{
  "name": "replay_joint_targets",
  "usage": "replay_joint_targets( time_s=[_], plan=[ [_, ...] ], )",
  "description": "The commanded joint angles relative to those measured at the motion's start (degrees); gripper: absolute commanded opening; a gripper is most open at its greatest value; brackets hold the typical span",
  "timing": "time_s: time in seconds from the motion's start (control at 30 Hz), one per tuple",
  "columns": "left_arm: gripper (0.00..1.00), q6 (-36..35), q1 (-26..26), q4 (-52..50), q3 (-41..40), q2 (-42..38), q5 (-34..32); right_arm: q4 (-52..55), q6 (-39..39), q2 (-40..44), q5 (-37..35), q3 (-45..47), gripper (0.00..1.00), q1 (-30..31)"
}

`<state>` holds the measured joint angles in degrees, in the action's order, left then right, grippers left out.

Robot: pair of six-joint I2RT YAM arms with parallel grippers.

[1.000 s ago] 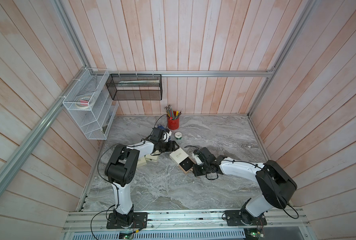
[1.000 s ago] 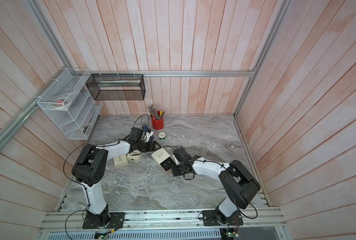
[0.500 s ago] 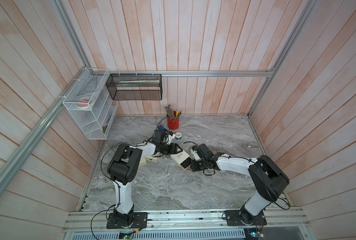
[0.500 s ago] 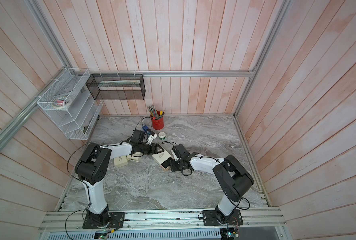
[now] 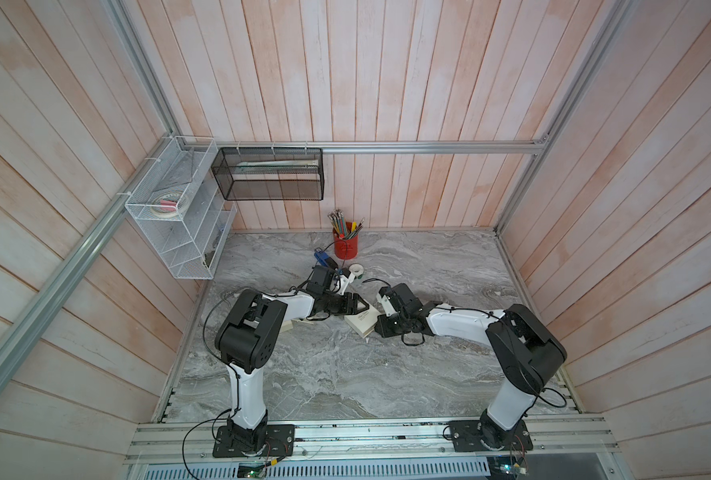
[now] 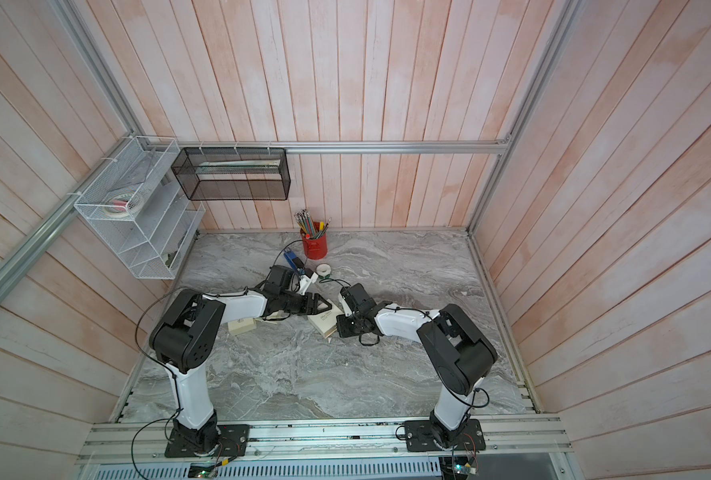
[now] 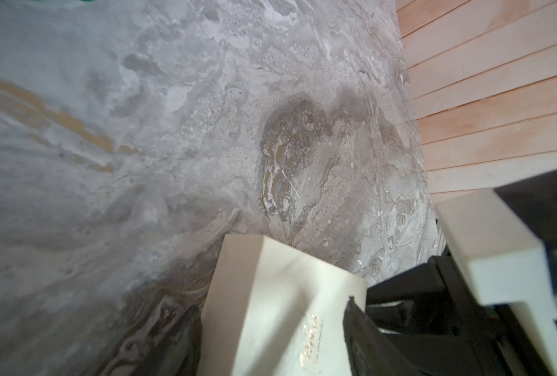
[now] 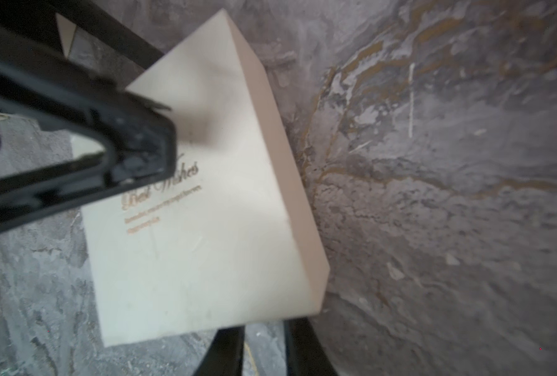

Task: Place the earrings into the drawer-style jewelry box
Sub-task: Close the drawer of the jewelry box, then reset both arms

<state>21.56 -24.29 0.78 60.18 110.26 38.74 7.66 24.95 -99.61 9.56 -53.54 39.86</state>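
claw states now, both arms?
Left claw: partly open at the cream cardboard jewelry box.
Right claw: open, holding nothing.

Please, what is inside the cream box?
Only the closed cream box with gold lettering shows, on the marble table. Its inside is covered, so any earrings cannot be seen.

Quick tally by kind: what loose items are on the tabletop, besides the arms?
Cream boxes: 3 (jewelry box, two others)
Red pencil cup: 1
Tape roll: 1
Blue tool: 1
Total: 6; the left arm may hide more.
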Motion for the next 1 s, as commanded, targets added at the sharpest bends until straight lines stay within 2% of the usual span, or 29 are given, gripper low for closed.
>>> replay_joint_targets(
  time_s=[0.0, 0.13, 0.2, 0.23, 0.37, 0.53, 0.63, 0.67, 0.73, 0.8, 0.9, 0.97],
  plan=[
    [0.76, 1.5, 0.6, -0.2, -2.8, -6.5, -4.6, -0.5, -1.5, 4.9, -6.7, 0.3, 0.46, -0.9],
    [0.88, 1.6, 1.9, 0.5, -9.0, -20.4, -20.5, -0.7, -2.2, 13.7, -13.9, 4.9, 0.77, -3.1],
    [0.98, 1.4, 2.7, 0.8, -12.3, -27.5, -29.6, -3.5, -2.1, 18.6, -15.7, 7.9, 0.93, -5.9],
    [1.0, 1.0, 3.0, 1.7, -14.5, -31.4, -33.9, -5.5, -2.1, 21.0, -16.2, 9.5, 0.98, -8.0],
    [1.0, -1.0, 3.5, 2.3, -20.4, -43.1, -48.2, -14.5, -1.2, 28.7, -19.4, 16.2, 0.98, -16.9],
    [1.0, -5.4, 3.7, 13.3, -33.1, -57.3, -62.1, -35.3, -4.9, 34.6, -31.0, 29.0, 0.98, -25.3],
    [1.0, -5.3, 4.2, 20.7, -38.8, -59.9, -80.0, -52.4, -12.7, 33.7, -35.0, 36.1, 0.98, -28.1],
    [1.0, -9.0, 4.9, 24.7, -40.7, -59.1, -81.0, -53.6, -12.5, 32.9, -36.7, 35.8, 0.98, -28.8],
    [1.0, -21.9, 5.4, 40.9, -46.2, -54.7, -78.9, -53.4, -17.4, 30.8, -34.3, 34.8, 0.98, -30.6],
    [1.0, -28.0, 5.5, 51.2, -48.9, -49.5, -77.5, -56.3, -21.8, 27.9, -35.8, 34.7, 0.98, -30.8],
    [1.0, -27.8, 6.9, 55.8, -49.4, -41.6, -75.5, -64.3, -25.4, 23.0, -33.9, 36.5, 0.98, -32.3],
    [1.0, -25.9, 9.1, 62.7, -51.1, -36.2, -71.9, -72.8, -25.2, 20.3, -30.7, 39.2, 0.98, -34.1]
  ],
)
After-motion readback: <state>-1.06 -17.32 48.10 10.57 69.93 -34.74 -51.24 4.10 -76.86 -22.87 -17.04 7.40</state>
